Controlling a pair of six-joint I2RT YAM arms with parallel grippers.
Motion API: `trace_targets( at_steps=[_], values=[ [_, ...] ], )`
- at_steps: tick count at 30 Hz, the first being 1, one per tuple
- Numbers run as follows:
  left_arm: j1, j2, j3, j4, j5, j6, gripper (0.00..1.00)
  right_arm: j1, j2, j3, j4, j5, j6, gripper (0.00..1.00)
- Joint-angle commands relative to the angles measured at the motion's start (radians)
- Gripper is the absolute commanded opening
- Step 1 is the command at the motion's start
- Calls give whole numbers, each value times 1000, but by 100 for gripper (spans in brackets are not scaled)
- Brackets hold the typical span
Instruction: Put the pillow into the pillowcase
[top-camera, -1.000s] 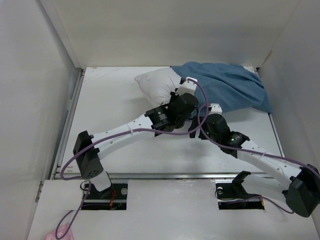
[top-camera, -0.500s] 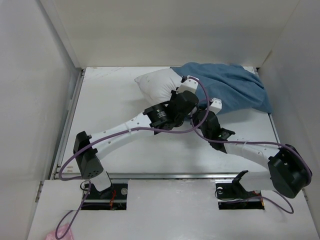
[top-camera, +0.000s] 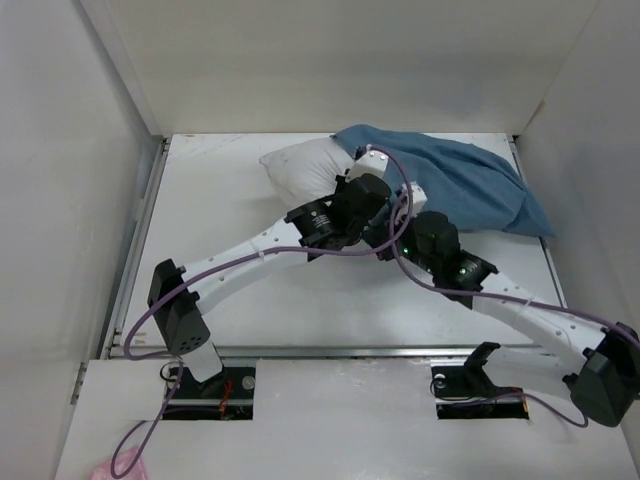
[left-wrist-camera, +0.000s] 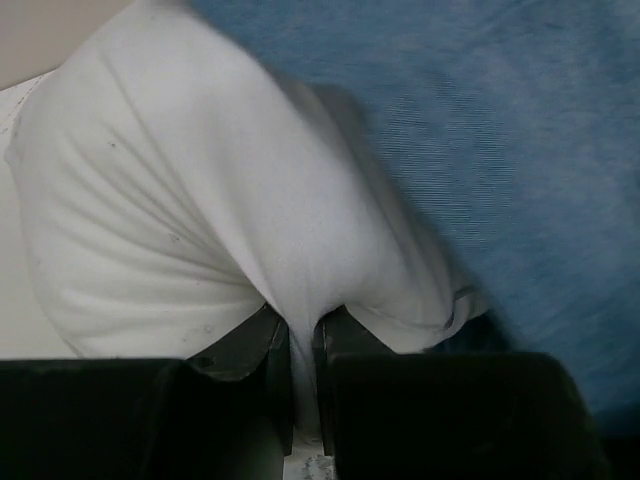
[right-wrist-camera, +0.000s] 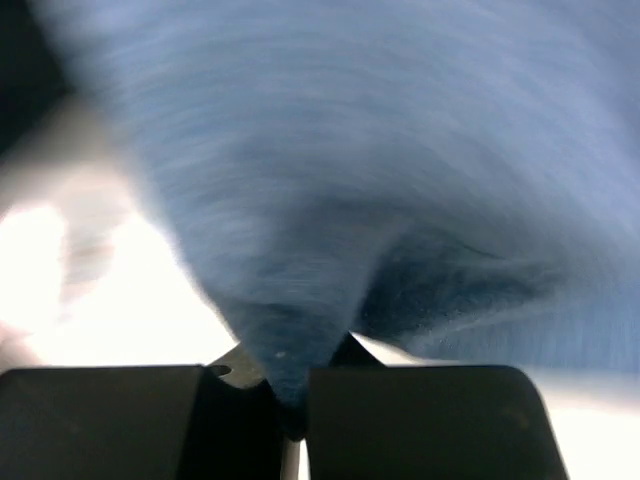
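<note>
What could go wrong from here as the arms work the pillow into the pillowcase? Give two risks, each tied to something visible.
1. The left gripper has its jaws on only a thin fold of the pillow; it may slip free.
2. The right gripper pinches a bunched fold of the pillowcase, so the opening might not spread.

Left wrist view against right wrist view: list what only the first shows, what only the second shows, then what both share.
Only the left wrist: the left hand pinching a fold of the white pillow, whose bulk bulges above the fingers. Only the right wrist: the right hand shut on a bunched fold of the blue pillowcase, heavily blurred. Both: the pillowcase, lying behind the pillow in the left view and pinched in the right.
</note>
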Motion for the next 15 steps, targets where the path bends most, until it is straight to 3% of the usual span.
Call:
trace_targets(
  at_steps=[1, 2, 4, 10, 11, 12, 13, 15],
  values=[
    [-10, 19, 42, 104, 84, -57, 0, 75, 38, 243, 174, -681, -155, 0],
    [-10, 19, 33, 104, 84, -68, 0, 86, 59, 324, 174, -864, -180, 0],
    [-10, 19, 19, 115, 104, -82, 0, 86, 110, 377, 160, -971, -236, 0],
    [-10, -58, -58, 136, 133, -129, 0, 86, 197, 381, 140, -878, -266, 0],
    [-10, -70, -72, 136, 133, -129, 0, 75, 198, 380, 140, -878, -266, 4],
    [-10, -82, -86, 136, 133, -129, 0, 75, 210, 380, 140, -887, -266, 11],
    [-10, -107, -115, 136, 133, -144, 0, 75, 210, 371, 129, -887, -266, 34],
    [-10, -131, -145, 136, 113, -158, 0, 75, 210, 371, 120, -896, -266, 62]
  ],
)
